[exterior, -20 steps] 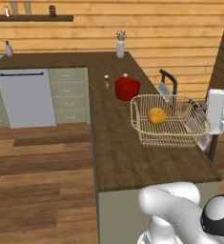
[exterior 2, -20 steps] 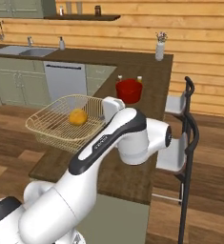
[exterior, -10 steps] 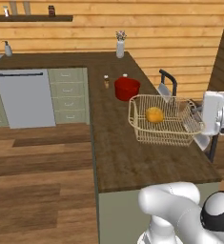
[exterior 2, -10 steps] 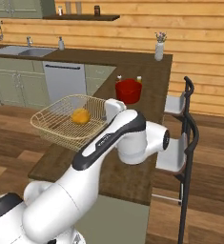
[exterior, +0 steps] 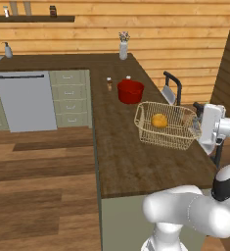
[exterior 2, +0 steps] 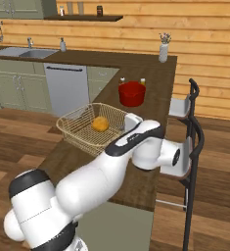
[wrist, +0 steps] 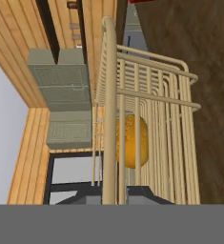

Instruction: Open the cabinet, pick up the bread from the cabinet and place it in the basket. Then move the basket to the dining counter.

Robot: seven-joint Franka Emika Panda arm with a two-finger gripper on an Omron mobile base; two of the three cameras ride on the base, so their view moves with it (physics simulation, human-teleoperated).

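One bun, one basket, both on/over the dining counter [exterior: 121,162] now. Bread [exterior: 159,120] sits inside the wire-mesh basket [exterior: 147,131], roughly mid-floor; also seen in right base view at [exterior 2: 100,124] and thru the mesh in hand view [wrist: 130,141].

Gripper [wrist: 114,195] is at the basket's near rim. Hand view: the thick rim bar runs straight up from betw. the two dark finger tips, so the jaws look clamped on the rim — judged, since the contact itself sits at the frame's bottom edge. In left base view the white hand meets the basket's right side; can't tell from that angle if the basket base rests on the wood or hangs just above it.

Handling, my read:
- Basket: light, stiff wire, but the thin mesh may flex; the thicker rim is the right place to hold, as now. One-sided rim grip means the far side wants to sag/tilt.
- Smooth round metal bar betw. small pads = could twist or slip if swung fast.
- Bun: light, round, loose in there. Will roll toward the low side if the basket tips; flared sides should keep it in unless the tilt is big.
- Not fragile, either one.

Nearby: red pot [exterior: 130,91] stands farther along the counter, apart from the basket; black chair [exterior 2: 193,147] at the counter's side, near the arm's elbow. Keep clear of both when setting down.
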